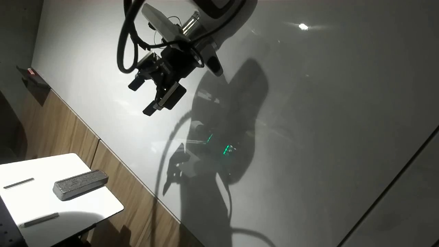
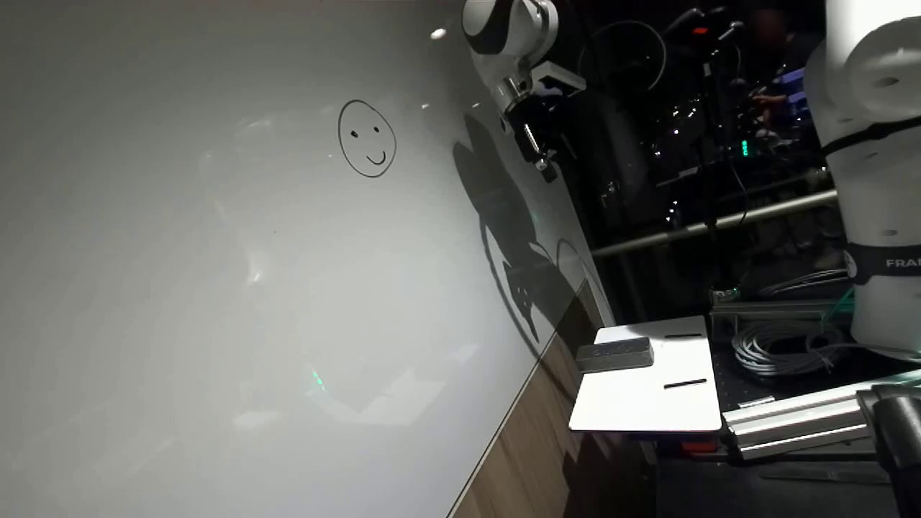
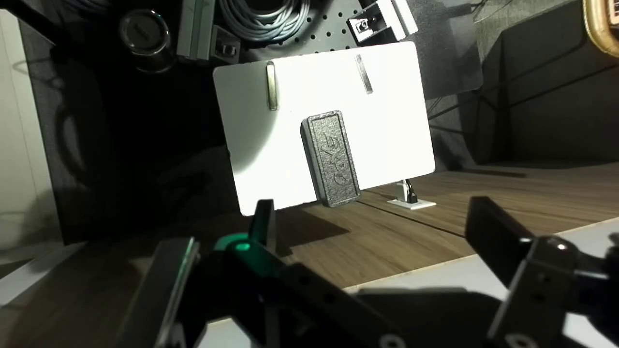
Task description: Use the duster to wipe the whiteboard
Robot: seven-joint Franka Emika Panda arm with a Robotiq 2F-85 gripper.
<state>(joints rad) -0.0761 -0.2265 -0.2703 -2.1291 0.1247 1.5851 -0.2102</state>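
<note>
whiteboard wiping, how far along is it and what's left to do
Done: no wiping that shows; the smiley face on the whiteboard is whole in an exterior view. In hand: nothing gripped; the fingers stand open, clear of the duster, which lies on the small white tabletop. Left: likely grasp the duster, then wipe the face away.

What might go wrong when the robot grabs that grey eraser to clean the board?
The duster pokes past the edge of the white tabletop, so a bump from the open claw might tip it off. If held crooked, it might only smear the smiley face on the whiteboard.
</note>
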